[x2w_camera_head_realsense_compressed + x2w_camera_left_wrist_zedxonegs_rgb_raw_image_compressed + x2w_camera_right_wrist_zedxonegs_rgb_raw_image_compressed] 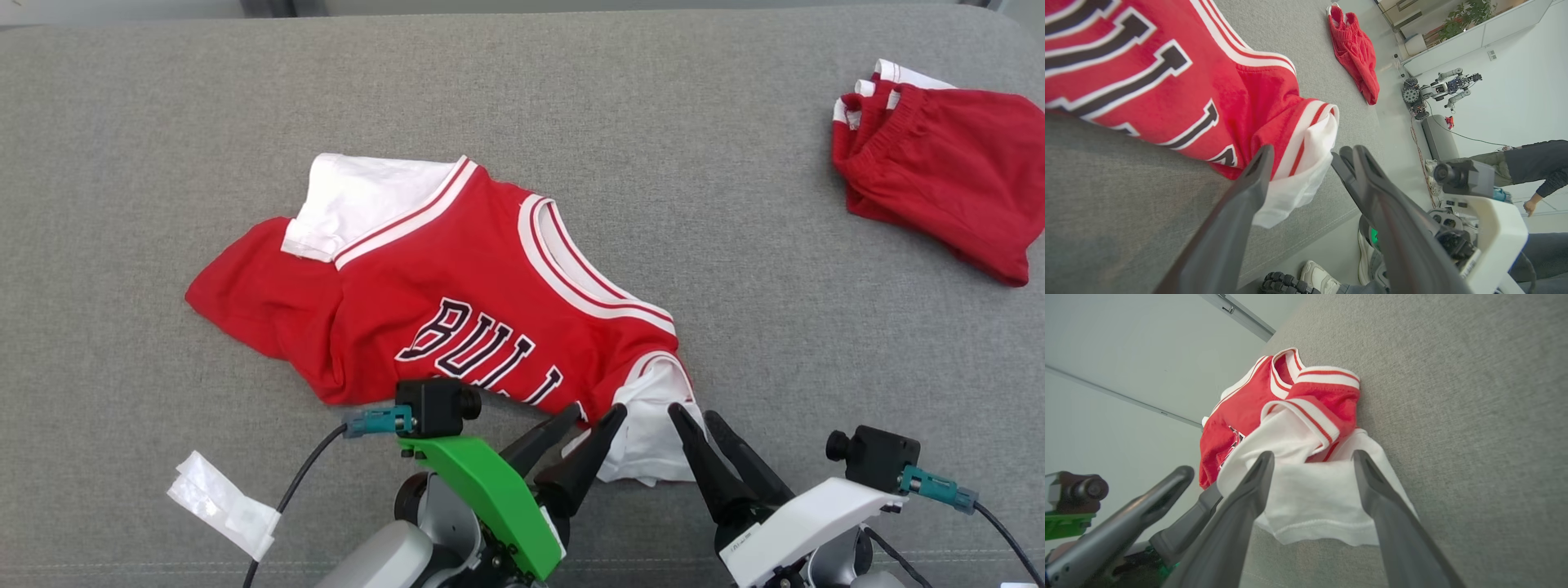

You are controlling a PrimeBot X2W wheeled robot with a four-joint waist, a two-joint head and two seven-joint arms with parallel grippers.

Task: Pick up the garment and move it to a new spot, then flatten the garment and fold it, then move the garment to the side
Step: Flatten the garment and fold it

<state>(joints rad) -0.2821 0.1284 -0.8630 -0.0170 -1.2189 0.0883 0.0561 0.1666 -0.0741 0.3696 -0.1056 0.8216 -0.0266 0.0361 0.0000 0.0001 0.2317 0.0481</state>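
At the white sleeve (649,449) of the red Bulls jersey (424,278), my left claw (598,408) and right claw (692,411) gape wide and empty; I judge the pick-up pending, so next both must pinch cloth.

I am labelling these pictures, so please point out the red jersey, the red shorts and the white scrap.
red jersey (408,269): head view, red chest above the lettering.
red shorts (955,171): head view, middle of the red cloth.
white scrap (220,500): head view, its middle.
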